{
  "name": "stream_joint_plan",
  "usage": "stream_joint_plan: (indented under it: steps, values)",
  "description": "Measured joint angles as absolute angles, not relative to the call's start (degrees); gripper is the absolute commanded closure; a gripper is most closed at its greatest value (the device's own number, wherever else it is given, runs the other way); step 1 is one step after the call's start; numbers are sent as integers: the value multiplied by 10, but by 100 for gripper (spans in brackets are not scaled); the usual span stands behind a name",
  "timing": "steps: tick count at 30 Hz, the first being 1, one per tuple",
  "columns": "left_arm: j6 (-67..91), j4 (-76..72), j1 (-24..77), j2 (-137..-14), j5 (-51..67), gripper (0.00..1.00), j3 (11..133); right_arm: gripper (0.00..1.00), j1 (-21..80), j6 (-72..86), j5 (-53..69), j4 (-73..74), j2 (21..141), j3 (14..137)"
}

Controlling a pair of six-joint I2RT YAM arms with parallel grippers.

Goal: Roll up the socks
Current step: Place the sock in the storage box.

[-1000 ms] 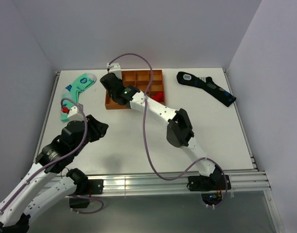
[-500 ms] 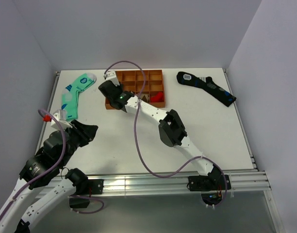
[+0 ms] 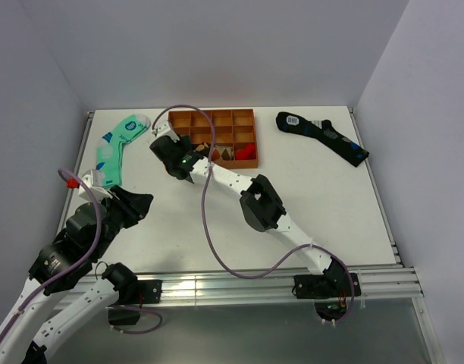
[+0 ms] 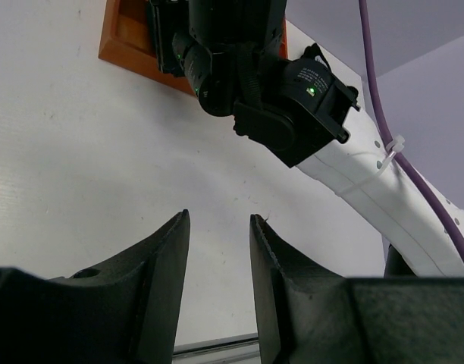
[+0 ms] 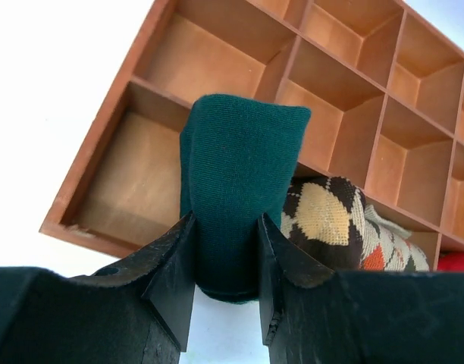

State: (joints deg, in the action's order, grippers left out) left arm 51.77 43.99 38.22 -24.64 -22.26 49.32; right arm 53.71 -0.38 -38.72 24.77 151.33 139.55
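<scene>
Right gripper (image 5: 224,227) is clamping the rolled teal socks (image 5: 239,167); centre them over a vacant compartment of the wooden tray (image 5: 209,61). Left gripper (image 4: 218,220) is standing open, empty.

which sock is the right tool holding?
The dark teal sock, pinched in the right tool by the wooden tray; the mint-green sock and black sock lie flat on the table.

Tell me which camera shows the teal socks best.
Right wrist: the socks sit large and centred, pinched in the right hand, with the orange tray behind. Top view hides them under the arm; left wrist shows none.
</scene>
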Motion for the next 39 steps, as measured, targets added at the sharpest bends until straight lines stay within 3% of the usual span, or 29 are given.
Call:
stream_joint_plan:
  steps: [22,39]
  values:
    - [515,438,382,-254,-203,56,493,99,550,-149,-287,221,1525,1399]
    - [517,423,382,-278,-185,57,495,96,495,-129,-117,263,1525,1418]
